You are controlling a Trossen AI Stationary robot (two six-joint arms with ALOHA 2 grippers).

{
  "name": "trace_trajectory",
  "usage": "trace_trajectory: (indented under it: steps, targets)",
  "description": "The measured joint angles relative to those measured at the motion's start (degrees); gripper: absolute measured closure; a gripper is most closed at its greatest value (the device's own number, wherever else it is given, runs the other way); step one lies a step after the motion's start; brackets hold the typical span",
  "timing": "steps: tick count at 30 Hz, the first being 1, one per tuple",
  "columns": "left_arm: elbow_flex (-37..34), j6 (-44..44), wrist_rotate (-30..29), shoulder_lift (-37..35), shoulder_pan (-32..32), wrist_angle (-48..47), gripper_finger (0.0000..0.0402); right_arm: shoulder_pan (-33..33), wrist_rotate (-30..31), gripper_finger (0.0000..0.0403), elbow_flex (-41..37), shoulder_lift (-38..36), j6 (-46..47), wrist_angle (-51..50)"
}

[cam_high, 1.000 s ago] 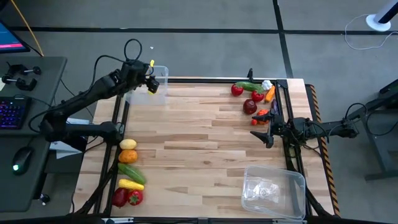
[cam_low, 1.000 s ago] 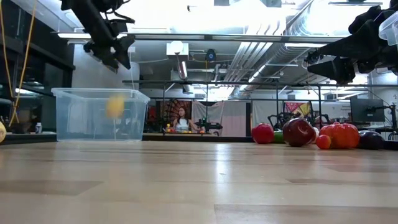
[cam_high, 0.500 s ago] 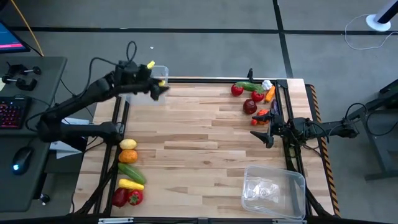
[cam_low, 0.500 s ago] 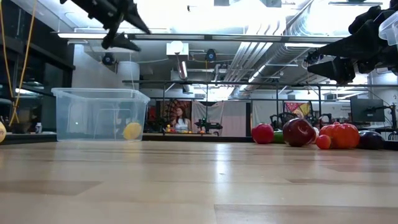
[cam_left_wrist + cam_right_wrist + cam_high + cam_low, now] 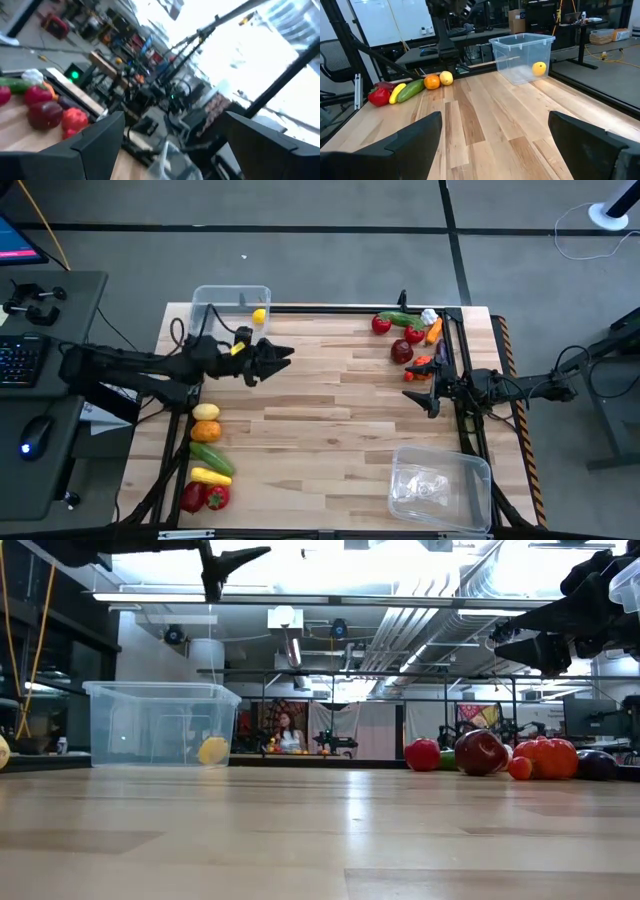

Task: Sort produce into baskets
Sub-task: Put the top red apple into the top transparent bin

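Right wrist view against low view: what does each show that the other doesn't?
Only the right wrist view shows the row by the table's left edge: red pepper, yellow piece, cucumber, orange and lemon. Only the low view shows the red and orange pile. Both show the clear basket holding one yellow lemon, and the wooden table.
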Motion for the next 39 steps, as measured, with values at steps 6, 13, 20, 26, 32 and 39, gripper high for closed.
trace_trajectory:
  steps: [6, 13, 20, 26, 32, 39]
  targets:
    - [3.96, 0.69, -12.92, 1.25, -0.58, 0.59, 0.0076, -0.04, 2.09, 0.0045, -0.02, 0.00, 4.81, 4.31]
    - [9.48, 5.47, -18.59, 1.14, 2.16, 0.75, 0.0076, -0.37, 13.96, 0.0045, 0.00, 0.50, 24.69, 34.74]
    - [10.33, 8.99, -20.90, 1.18, 5.72, 0.68, 0.0076, -5.02, 3.87, 0.0045, 7.18, 8.25, 24.53, 28.70]
    - [10.33, 9.00, -14.67, 1.18, 10.34, 0.58, 0.0076, -13.68, -0.15, 0.0045, 23.32, 23.72, 45.85, -14.05]
    - [10.33, 8.99, -0.97, -0.62, 13.63, 0.02, 0.0076, -20.67, 2.55, 0.0045, 33.01, 37.70, 47.01, -26.99]
    - [10.35, 8.28, 12.21, -8.48, 15.02, -10.41, 0.0076, -22.08, 1.35, 0.0045, 36.22, 47.15, 48.01, -24.43]
